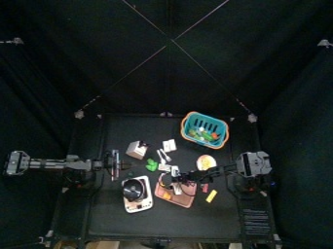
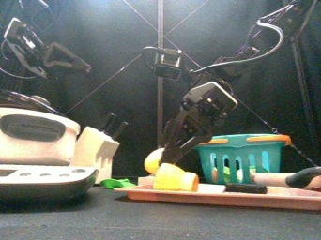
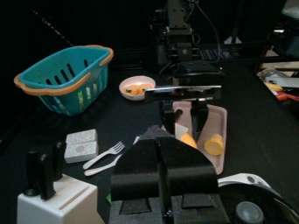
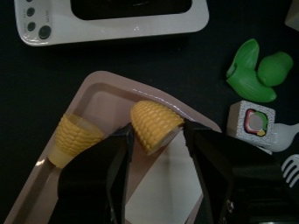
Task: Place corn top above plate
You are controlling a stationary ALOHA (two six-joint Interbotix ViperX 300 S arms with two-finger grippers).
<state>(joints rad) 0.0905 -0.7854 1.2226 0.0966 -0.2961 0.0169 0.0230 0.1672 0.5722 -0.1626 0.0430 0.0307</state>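
The salmon-pink plate lies at the table's front, right of the middle; it also shows in the top view and the front view. Two yellow corn pieces are on or over it. My right gripper has its jaws against both sides of one corn piece, which in the front view hangs slightly above the plate. The other corn piece lies on the plate beside it. My left gripper rests shut and empty at the table's left.
A teal basket stands at the back right. A white kitchen appliance sits left of the plate, with a knife block behind it. A green toy, a small white cube, a fork and a white bowl lie behind the plate.
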